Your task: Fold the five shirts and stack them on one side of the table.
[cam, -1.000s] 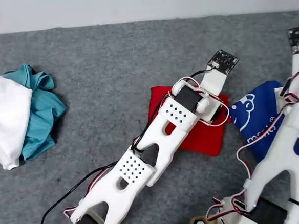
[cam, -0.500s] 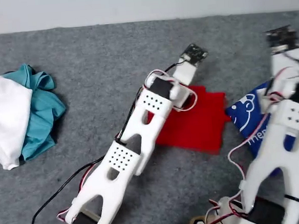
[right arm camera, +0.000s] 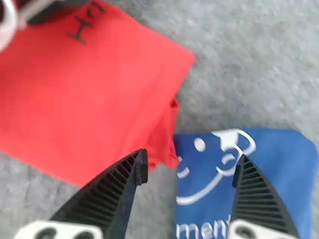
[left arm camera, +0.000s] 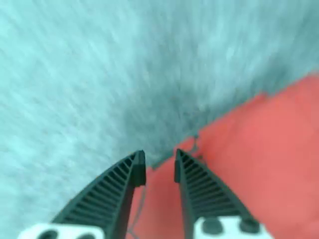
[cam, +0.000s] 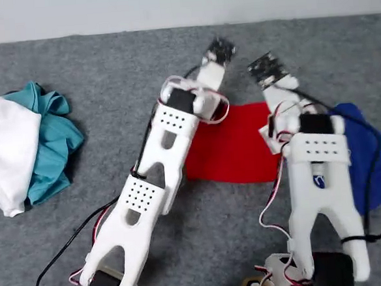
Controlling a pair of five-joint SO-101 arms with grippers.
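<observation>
A red shirt [cam: 233, 150] lies folded flat at the table's middle. Just to its right is a blue shirt [cam: 375, 163] with a white print. My left arm [cam: 172, 121] stretches to the red shirt's far left corner. There my left gripper [left arm camera: 158, 167] is open by a narrow gap, straddling the edge of the red shirt [left arm camera: 259, 164]. My right arm [cam: 315, 150] lies over the red shirt's right edge. My right gripper [right arm camera: 190, 167] is open above the seam between the red shirt [right arm camera: 84, 89] and the blue shirt [right arm camera: 259, 164], holding nothing.
A white shirt [cam: 8, 149] lies crumpled on a teal shirt [cam: 50, 146] at the table's left edge. Grey carpet [cam: 107, 77] covers the table, and a pale wall runs along the far side. Cables trail from both arm bases at the front.
The left arm swung left and farther away, from the red shirt's right far corner to its left one. The right arm moved left over the red shirt's right edge. The red shirt shifted slightly left.
</observation>
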